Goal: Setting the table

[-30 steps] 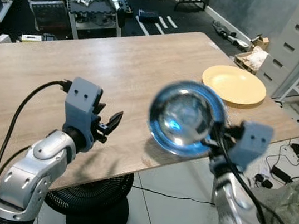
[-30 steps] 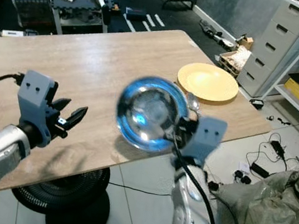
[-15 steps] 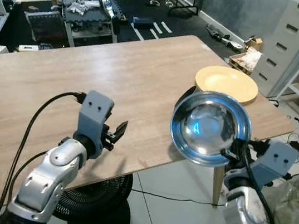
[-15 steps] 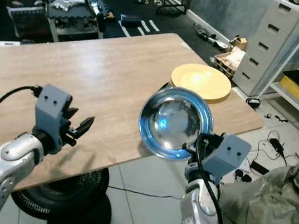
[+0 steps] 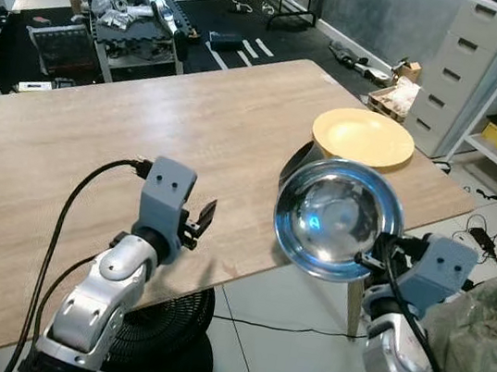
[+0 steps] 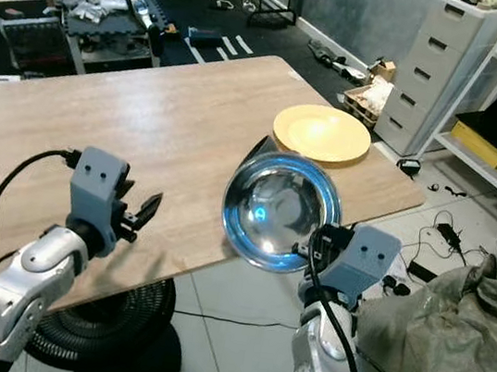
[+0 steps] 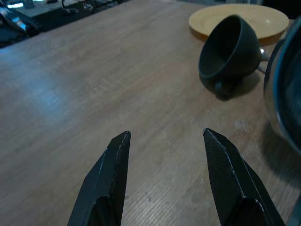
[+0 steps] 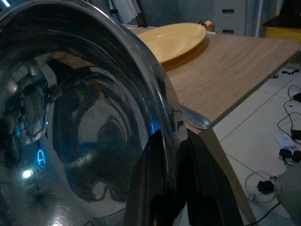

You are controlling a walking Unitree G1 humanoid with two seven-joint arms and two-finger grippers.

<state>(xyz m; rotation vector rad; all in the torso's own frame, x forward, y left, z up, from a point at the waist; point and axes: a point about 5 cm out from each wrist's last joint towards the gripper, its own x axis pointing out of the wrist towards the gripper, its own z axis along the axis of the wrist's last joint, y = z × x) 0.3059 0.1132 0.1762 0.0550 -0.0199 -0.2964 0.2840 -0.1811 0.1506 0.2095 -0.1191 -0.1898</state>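
The right claw [image 8: 167,188] pinches the rim of a shiny steel bowl [image 5: 337,218], one finger inside the rim and one outside, pressed tight against the metal. The bowl is held up on edge in the air, its hollow facing the robot's head, just off the near edge of the wooden table [image 5: 145,124] and above the tiled floor [image 5: 281,341]. Beyond the held bowl, on the table, lies a yellow plate [image 5: 363,137] near the far right corner. Between the claw and the plate a spoon [image 8: 195,118] rests on the table edge (only its rounded end can be made out past the bowl's rim).

The left claw [image 7: 164,141] hovers low over the table near its front edge, its two black fingers [image 7: 106,174] spread wide with nothing between them. Ahead of it and to its right a dark bowl [image 7: 229,49] lies tipped on its side on the wood, its mouth turned toward the claw, just beside the yellow plate. The steel bowl's rim shows at the right of this claw, close by.

Behind the table stand a cluttered rack [image 5: 139,11] on a dark mat, and white drawers [image 5: 478,61] along the right wall.
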